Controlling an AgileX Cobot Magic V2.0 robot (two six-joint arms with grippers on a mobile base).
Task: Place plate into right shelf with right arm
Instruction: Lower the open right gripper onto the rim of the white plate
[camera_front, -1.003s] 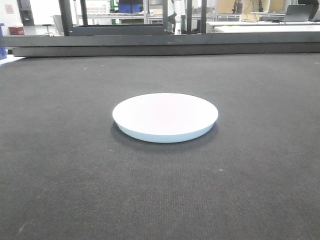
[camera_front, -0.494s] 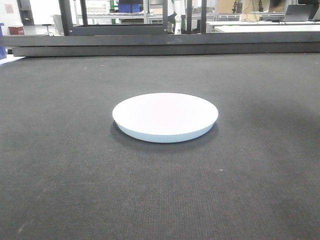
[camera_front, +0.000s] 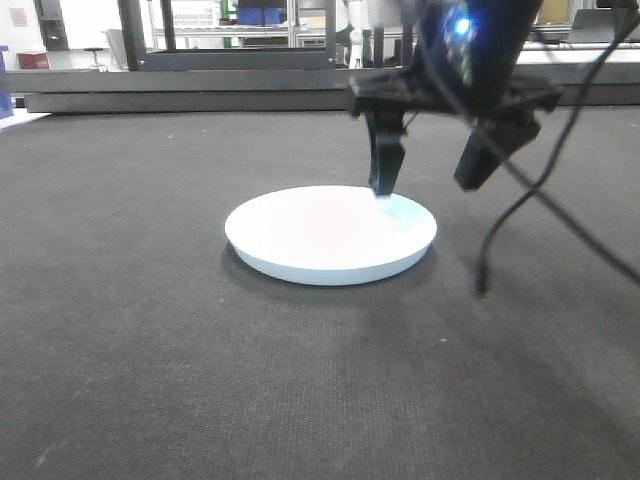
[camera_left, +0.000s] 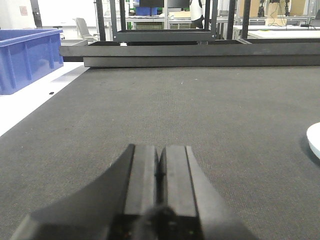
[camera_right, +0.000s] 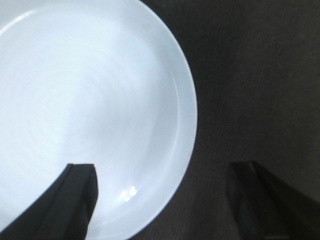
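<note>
The white round plate (camera_front: 330, 235) lies flat on the dark mat (camera_front: 150, 330). My right gripper (camera_front: 430, 185) hangs open over the plate's right rim, one finger above the inside of the plate and the other outside it. In the right wrist view the plate (camera_right: 90, 110) fills the upper left, with the rim passing between the two spread fingers of the gripper (camera_right: 162, 172). My left gripper (camera_left: 160, 160) is shut and empty, low over the mat, and the plate's edge (camera_left: 315, 142) shows at the far right. The right shelf is not in view.
A blue plastic bin (camera_left: 25, 57) stands at the far left on a white surface. A dark raised ledge (camera_front: 300, 95) runs along the mat's far edge, with a dark metal frame (camera_front: 240, 55) behind it. A black cable (camera_front: 520, 210) hangs from the right arm.
My right arm has come into the front view from above and now hangs open over the plate's right rim. The plate has not moved.
</note>
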